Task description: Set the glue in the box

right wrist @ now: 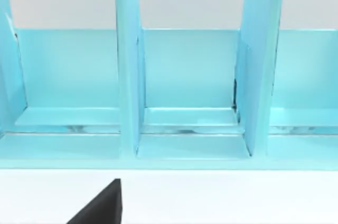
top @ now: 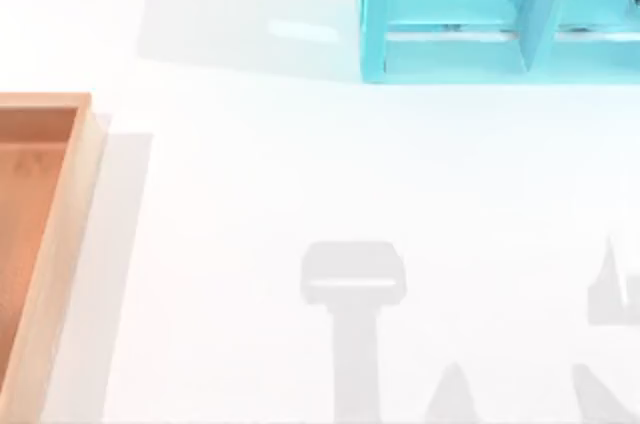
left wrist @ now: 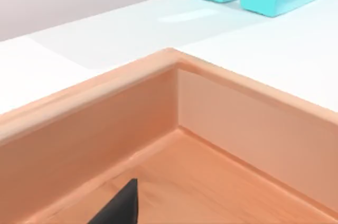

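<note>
In the top view the box [top: 78, 184] lies at nine o'clock on the white tabletop [top: 300, 174]. Its light brown floor is cut by the picture's edge, and its pale rim runs from about ten o'clock down toward seven. The turquoise frame [top: 440, 62] stands at one o'clock along the far side, well apart from the box, with upright dividers splitting it into open bays. Grey shadows [top: 352, 284] fall on the tabletop from six o'clock round to four.

My left hand [left wrist: 120, 208] is over the inside of the box. Its wrist view shows one dark tip above the wooden floor, near an inner corner where two walls meet under a rounded rim. Past that corner are the white tabletop and, farther off, the turquoise frame. Whether this hand is released or clenched I cannot tell.

My right hand [right wrist: 103, 205] faces the open front of the turquoise frame. Its wrist view shows a dark tip above the white tabletop, just before the frame's front lip. Three bays show behind it, parted by two upright walls. Whether this hand is released or clenched I cannot tell either.

Where the glue is I cannot tell.
</note>
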`<state>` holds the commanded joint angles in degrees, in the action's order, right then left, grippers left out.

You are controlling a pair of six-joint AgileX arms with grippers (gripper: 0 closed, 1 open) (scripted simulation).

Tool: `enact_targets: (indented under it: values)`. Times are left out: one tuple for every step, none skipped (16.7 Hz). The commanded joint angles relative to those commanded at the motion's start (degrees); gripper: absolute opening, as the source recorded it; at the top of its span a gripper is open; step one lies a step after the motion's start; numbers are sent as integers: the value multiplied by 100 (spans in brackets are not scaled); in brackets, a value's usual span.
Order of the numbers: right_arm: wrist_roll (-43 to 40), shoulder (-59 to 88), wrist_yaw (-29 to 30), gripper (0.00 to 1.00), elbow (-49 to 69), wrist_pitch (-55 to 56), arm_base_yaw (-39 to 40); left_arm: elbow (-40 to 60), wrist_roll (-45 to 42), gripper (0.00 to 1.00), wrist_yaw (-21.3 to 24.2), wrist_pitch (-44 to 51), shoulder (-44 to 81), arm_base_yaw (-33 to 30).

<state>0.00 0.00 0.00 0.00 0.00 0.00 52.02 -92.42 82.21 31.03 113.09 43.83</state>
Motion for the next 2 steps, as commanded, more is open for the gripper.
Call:
enact_targets:
  values:
    - [0,0,0,100,0,0,0,0,0,100,0,0,0,0]
    - [0,0,0,100,0,0,0,0,0,100,0,0,0,0]
